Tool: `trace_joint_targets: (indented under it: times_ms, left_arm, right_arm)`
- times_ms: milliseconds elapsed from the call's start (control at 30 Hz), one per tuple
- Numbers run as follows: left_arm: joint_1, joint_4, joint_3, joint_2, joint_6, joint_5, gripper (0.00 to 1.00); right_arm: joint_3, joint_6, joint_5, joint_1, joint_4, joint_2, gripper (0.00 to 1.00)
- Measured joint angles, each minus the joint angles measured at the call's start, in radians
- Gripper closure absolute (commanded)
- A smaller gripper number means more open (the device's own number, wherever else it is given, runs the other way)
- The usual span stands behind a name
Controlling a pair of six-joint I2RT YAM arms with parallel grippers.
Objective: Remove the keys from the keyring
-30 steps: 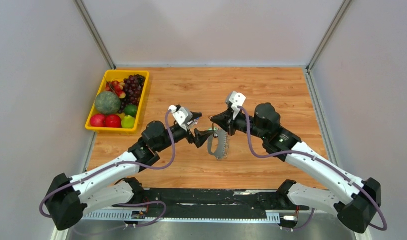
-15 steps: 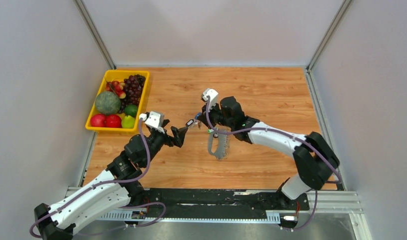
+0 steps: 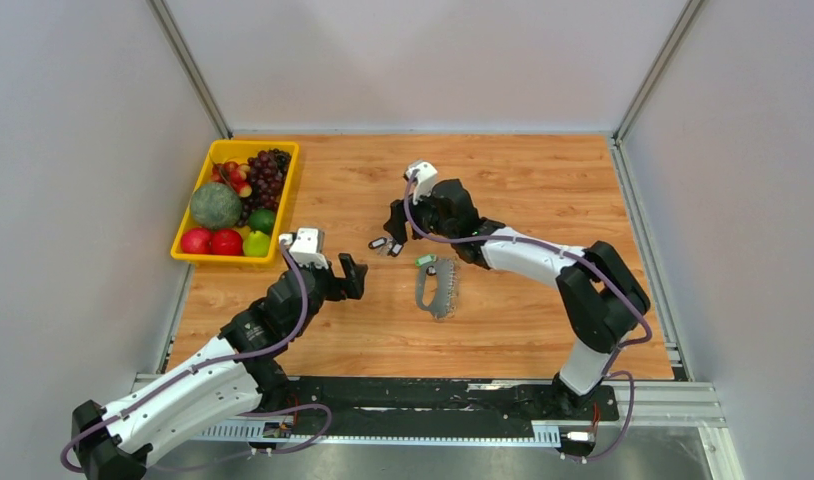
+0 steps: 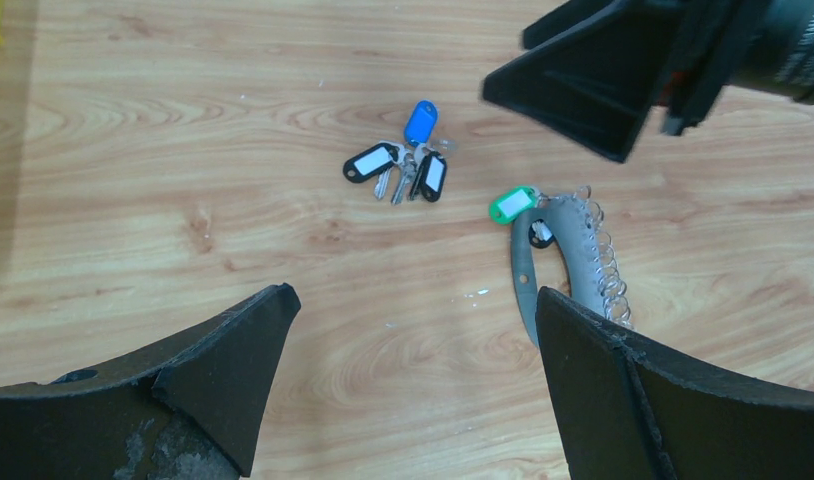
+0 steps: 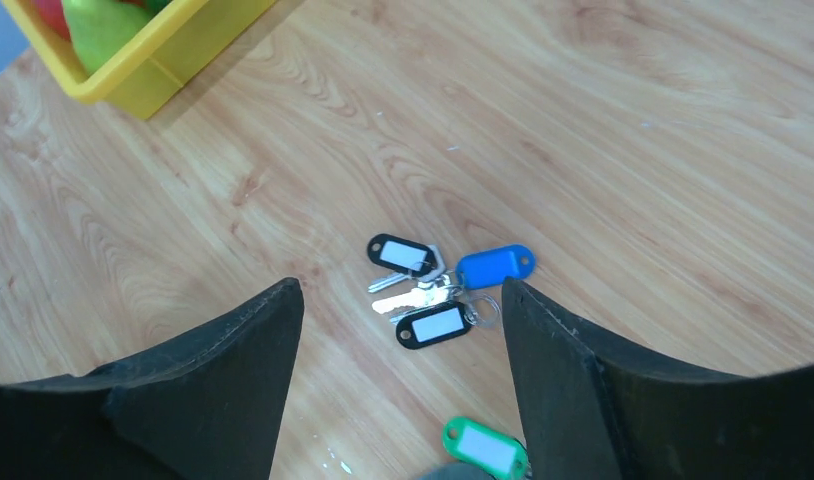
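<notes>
Released keys point(image 5: 433, 290), blue and black-and-white plastic-tagged, are lying beside green-tag end of silvery chain keyring point(image 4: 573, 250); right gripper point(image 3: 395, 222) hovering above them, spread, empty; left gripper point(image 3: 351, 275) gaping, farther.

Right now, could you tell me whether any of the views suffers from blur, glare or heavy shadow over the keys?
Top external: evenly lit and sharp, though the keys are tiny. Left wrist: keys and keyring crisp, no glare; its own fingers are dark with little detail. Right wrist: keys sharp, no heavy shadow over them.

The keys point(image 5: 435, 297) have one blue and two black-and-white heads; the keyring point(image 4: 579, 250) is silvery with a green tag point(image 4: 511, 205).
</notes>
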Motion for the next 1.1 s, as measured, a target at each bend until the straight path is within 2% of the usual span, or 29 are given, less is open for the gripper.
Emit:
trace_joint_targets:
  times_ms: [133, 200, 233, 533, 767, 900, 1100]
  left_arm:
    - [0.000, -0.021, 0.004, 0.017, -0.044, -0.014, 0.00]
    - [0.000, -0.033, 0.015, 0.036, -0.057, -0.016, 0.00]
    - [0.000, -0.045, 0.027, 0.052, -0.063, -0.017, 0.00]
    - [0.000, -0.117, 0.153, 0.154, -0.105, -0.058, 0.00]
    - [0.000, -0.166, 0.167, 0.182, -0.202, -0.088, 0.00]
    - [0.000, -0.201, 0.167, 0.156, -0.233, -0.092, 0.00]
    - [0.000, -0.215, 0.153, 0.021, -0.264, -0.108, 0.00]
  right_arm:
    - [-0.080, 0.029, 0.050, -0.038, -0.003, -0.122, 0.23]
    - [-0.126, 0.051, 0.078, -0.061, -0.009, -0.205, 0.05]
    - [-0.147, 0.062, 0.095, -0.070, -0.014, -0.245, 0.01]
    - [-0.286, 0.079, 0.289, -0.096, -0.216, -0.675, 0.00]
    - [-0.416, 0.090, 0.397, -0.097, -0.375, -1.047, 0.00]
    - [-0.459, 0.113, 0.445, -0.097, -0.450, -1.220, 0.00]
    - [-0.507, 0.156, 0.537, -0.098, -0.531, -1.411, 0.00]
